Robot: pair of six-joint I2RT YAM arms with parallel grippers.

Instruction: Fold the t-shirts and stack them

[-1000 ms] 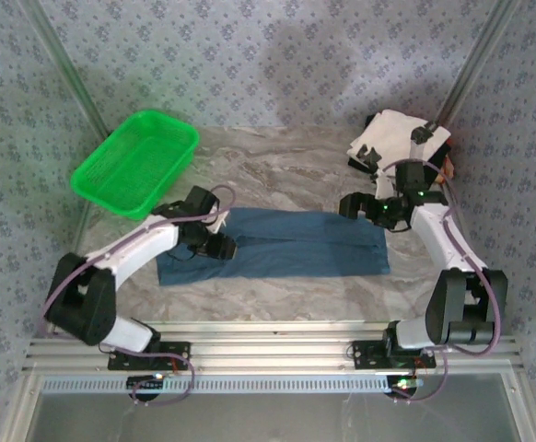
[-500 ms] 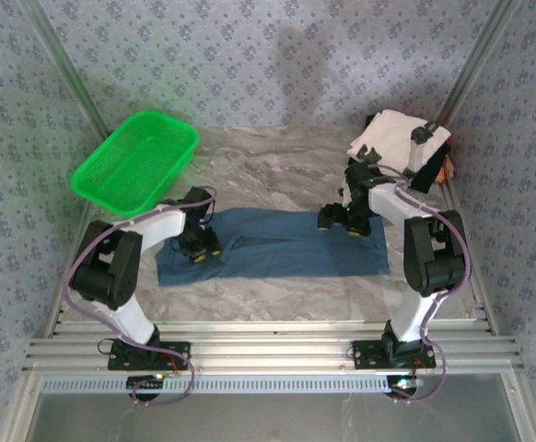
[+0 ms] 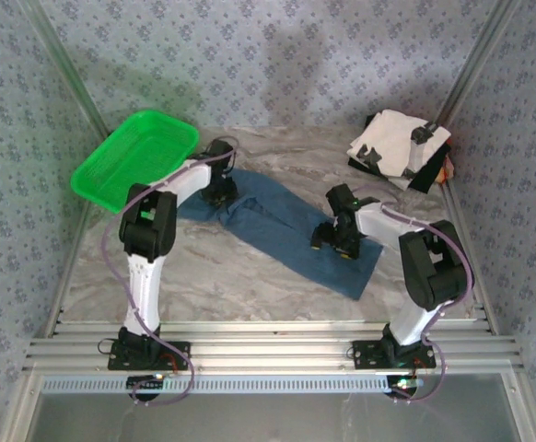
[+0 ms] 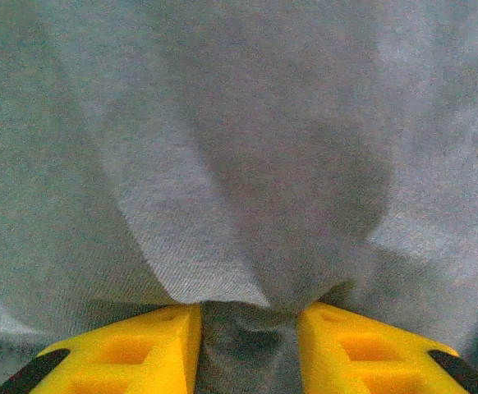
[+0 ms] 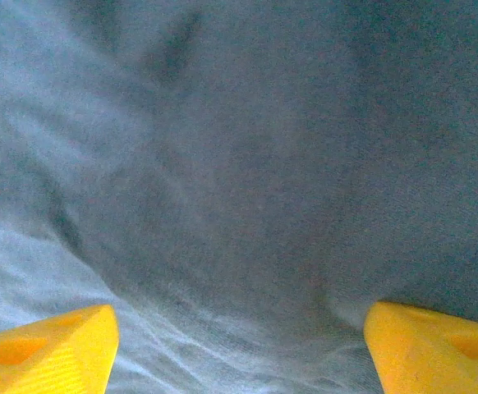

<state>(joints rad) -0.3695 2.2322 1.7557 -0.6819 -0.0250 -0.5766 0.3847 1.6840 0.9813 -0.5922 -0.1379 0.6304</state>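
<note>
The dusty-blue t-shirt (image 3: pixel 291 230) lies as a long folded strip, slanting from the back left to the front right of the table. My left gripper (image 3: pixel 218 188) is at its back-left end, beside the basket. In the left wrist view the yellow fingers (image 4: pixel 153 345) stand part open on a bunched fold of this blue cloth (image 4: pixel 247 164). My right gripper (image 3: pixel 332 241) rests on the strip's front-right part. Its fingers (image 5: pixel 50 349) stand wide open over flat blue cloth (image 5: pixel 247 189). Folded t-shirts (image 3: pixel 399 147) are stacked at the back right, the top one white with black patches.
A green mesh basket (image 3: pixel 134 161) sits tilted at the back left, close to my left arm. The marble tabletop (image 3: pixel 222 276) shows bare in front of the strip. Metal frame posts rise at both back corners, and a rail runs along the near edge.
The blue strip lay straight across the table; it now slants. My left gripper pressed on its left end and dragged it back toward the basket. My right gripper moved nearer, onto the strip.
</note>
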